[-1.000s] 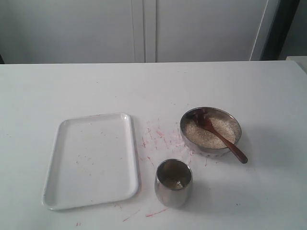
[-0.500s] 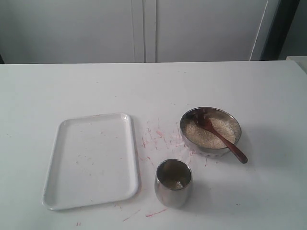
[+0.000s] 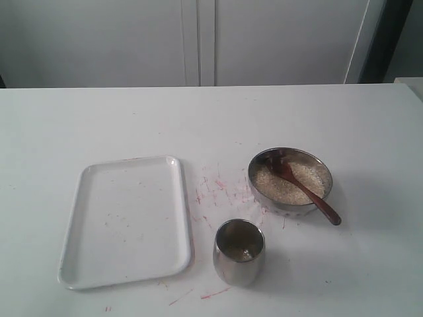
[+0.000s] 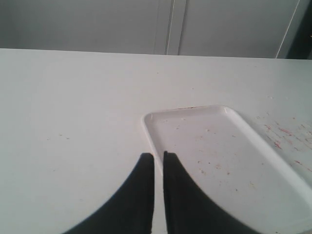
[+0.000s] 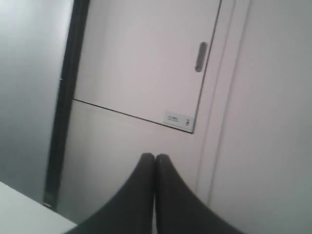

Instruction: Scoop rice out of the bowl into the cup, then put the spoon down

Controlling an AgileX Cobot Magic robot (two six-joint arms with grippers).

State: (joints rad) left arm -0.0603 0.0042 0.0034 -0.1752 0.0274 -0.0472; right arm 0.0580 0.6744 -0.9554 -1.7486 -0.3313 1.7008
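Background: pale cabinet doors (image 3: 198, 39) stand well behind the bowl.
Counter: a white counter (image 3: 99, 119) fills the exterior view, with faint red scribbles (image 3: 215, 188) just left of the bowl.
Tray: a white rectangular tray (image 3: 132, 218) lies well apart from the bowl, on its left.
Bowl: a wide steel bowl (image 3: 285, 207) sits on the counter's right half, holding rice (image 3: 272, 185).
Cup: a small steel cup (image 3: 238, 261) stands upright near the bowl, on its camera-ward left, not touching it.
Spoon: a copper-brown spoon (image 3: 305, 190) has its scoop end in the rice and its handle leaning over the bowl's rim. Its long axis slants from the bowl's middle out to its camera-ward right.
Left end effector: the left end effector (image 4: 158, 158) is narrow, with only a slit between the fingers. It holds nothing and hangs above the tray's edge, far from the bowl.
Right end effector: the right end effector (image 5: 155, 158) is pressed fully closed and empty. It faces the cabinet doors, with the bowl out of its view.
Coming reach: the handle points toward the right arm's side, so that arm looks nearer. It would likely need to open and turn down toward the bowl.
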